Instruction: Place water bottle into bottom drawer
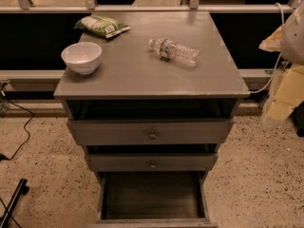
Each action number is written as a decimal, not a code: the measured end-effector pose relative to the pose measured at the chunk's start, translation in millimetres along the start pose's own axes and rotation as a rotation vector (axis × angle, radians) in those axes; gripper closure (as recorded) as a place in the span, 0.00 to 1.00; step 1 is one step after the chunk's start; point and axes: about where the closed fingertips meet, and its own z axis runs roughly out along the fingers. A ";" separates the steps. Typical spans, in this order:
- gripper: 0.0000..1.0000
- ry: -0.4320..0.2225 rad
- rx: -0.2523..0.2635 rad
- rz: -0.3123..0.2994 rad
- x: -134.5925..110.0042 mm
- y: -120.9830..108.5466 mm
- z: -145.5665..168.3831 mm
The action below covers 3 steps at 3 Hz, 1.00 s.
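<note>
- Lying on its side on the cabinet (142, 77) top, the bottle (174, 51) sits at about 3 o'clock from the top's centre. Its white cap points toward 10 o'clock, with the label band near the cap end.
- Bottom drawer (152, 196): pulled well out at 6 o'clock of the view, dark inside; the bottle is well apart from it.
- Gripper (283, 96): pale, blurred shape at 3 o'clock, off the cabinet's right edge and well apart from the bottle; it is open.
- Bowl (81, 57): white, upright, at 9 o'clock on the top, near the left edge.
- Bag (102, 25): green, lying flat at 11 o'clock, near the back-left corner, apart from the bowl.
- Upper drawers (152, 133): two, round-knobbed, each slightly out, stacked above the bottom drawer.
- Floor (256, 175): speckled, around the cabinet.
</note>
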 end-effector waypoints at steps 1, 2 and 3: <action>0.00 0.000 0.000 0.000 0.0 0.0 0.0; 0.00 0.003 0.005 -0.074 -28.4 -14.6 5.3; 0.00 -0.011 0.006 -0.124 -75.3 -51.2 21.1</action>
